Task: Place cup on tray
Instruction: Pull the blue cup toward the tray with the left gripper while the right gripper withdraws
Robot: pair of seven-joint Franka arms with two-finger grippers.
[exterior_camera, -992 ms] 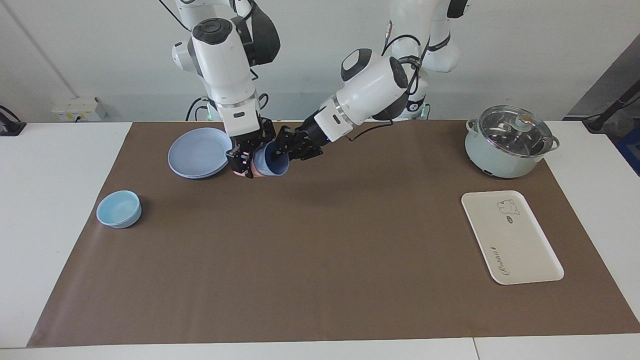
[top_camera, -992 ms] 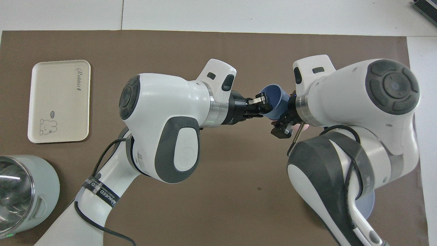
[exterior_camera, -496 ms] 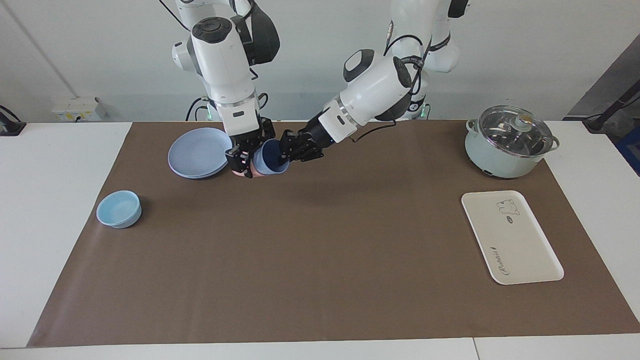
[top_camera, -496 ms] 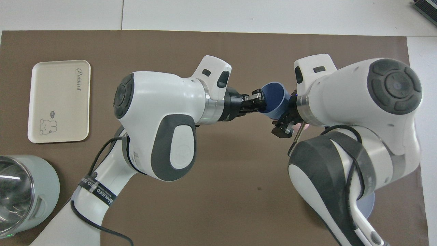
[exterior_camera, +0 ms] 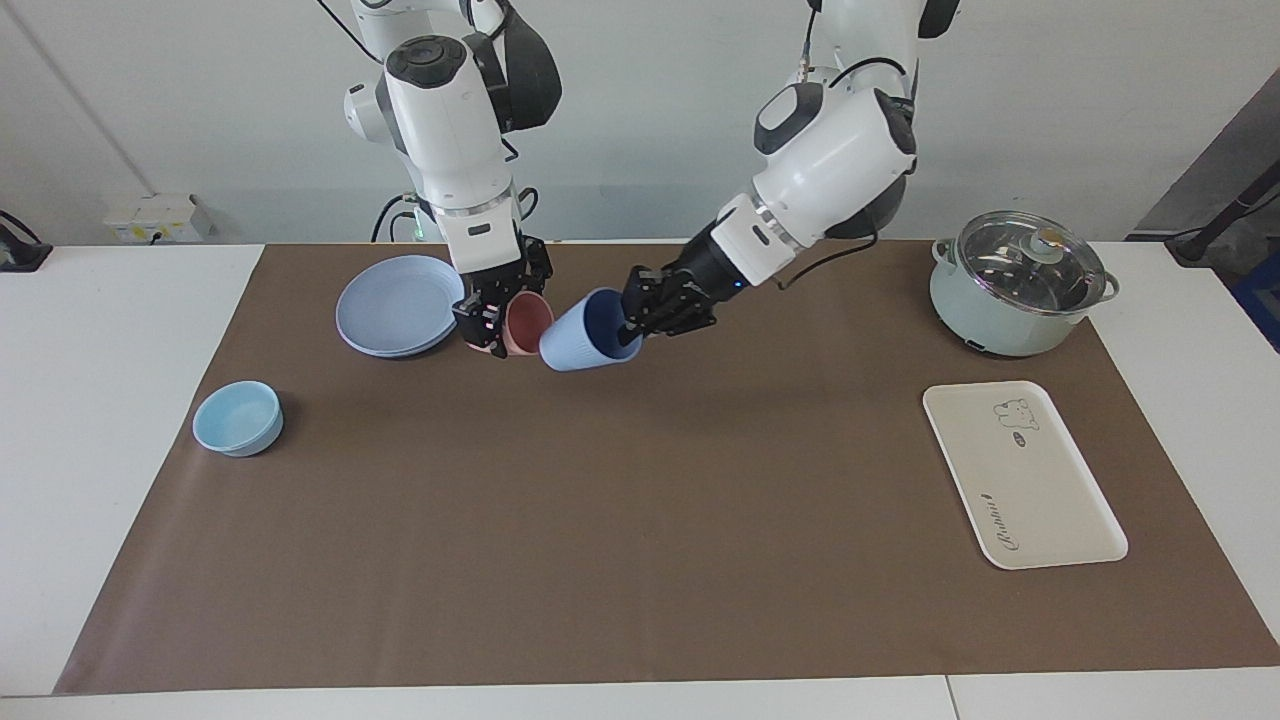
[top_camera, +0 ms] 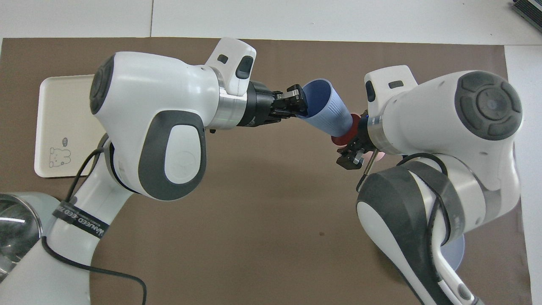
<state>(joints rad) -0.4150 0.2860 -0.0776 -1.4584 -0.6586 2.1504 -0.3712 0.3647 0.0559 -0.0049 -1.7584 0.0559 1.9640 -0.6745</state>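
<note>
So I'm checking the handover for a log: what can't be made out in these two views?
- Pink cup: overhead view shows only a red sliver; the blue cup and right arm cover it.
- Right end effector: its hold on the pink cup can't be read.
- Tray: overhead view, partly under the left arm.
- Pot: cut off by the overhead view's edge.

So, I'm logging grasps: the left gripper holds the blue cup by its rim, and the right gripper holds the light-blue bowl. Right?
Not quite. The left gripper does hold the blue cup by its rim, but the right gripper holds the pink cup, not the bowl, which sits alone toward the right arm's end of the table. The facing view shows this.
</note>
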